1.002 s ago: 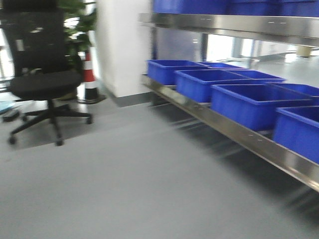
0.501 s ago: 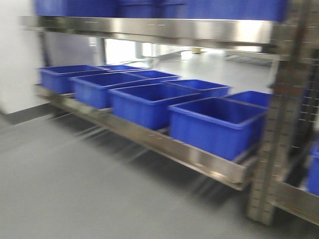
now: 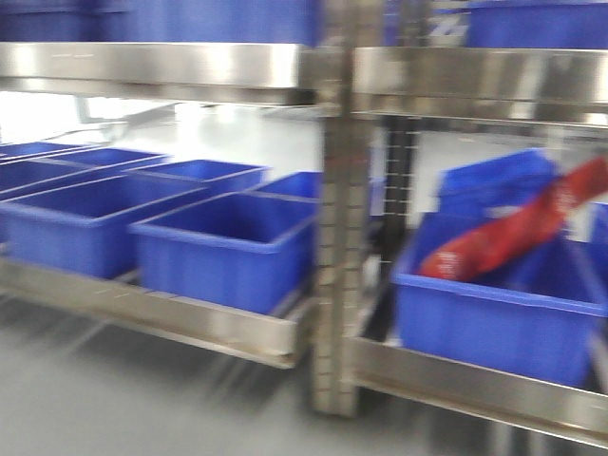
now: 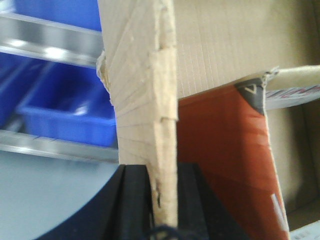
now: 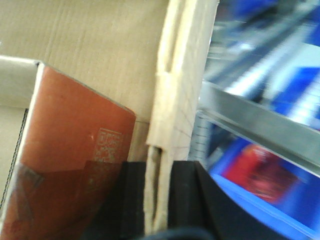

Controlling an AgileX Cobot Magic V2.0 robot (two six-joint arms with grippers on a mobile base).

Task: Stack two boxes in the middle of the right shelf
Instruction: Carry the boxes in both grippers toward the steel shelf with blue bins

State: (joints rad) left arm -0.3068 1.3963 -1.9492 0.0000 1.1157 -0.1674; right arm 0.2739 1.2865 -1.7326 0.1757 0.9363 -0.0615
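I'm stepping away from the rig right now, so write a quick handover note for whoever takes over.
Left gripper: shut on a wall edge of the cardboard carton.
Right gripper: shut on a carton wall too, apparently the opposite side; an orange-red pack lies inside.
Steel rack shelf is ahead, its visible levels holding blue bins.
Done: one carton gripped.
Left: no carton shows on the shelf, so placing and stacking both remain.

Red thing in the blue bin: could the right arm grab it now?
Probably not. The right arm's fingers are shut on a box wall, so they aren't free for the red thing in the bin.
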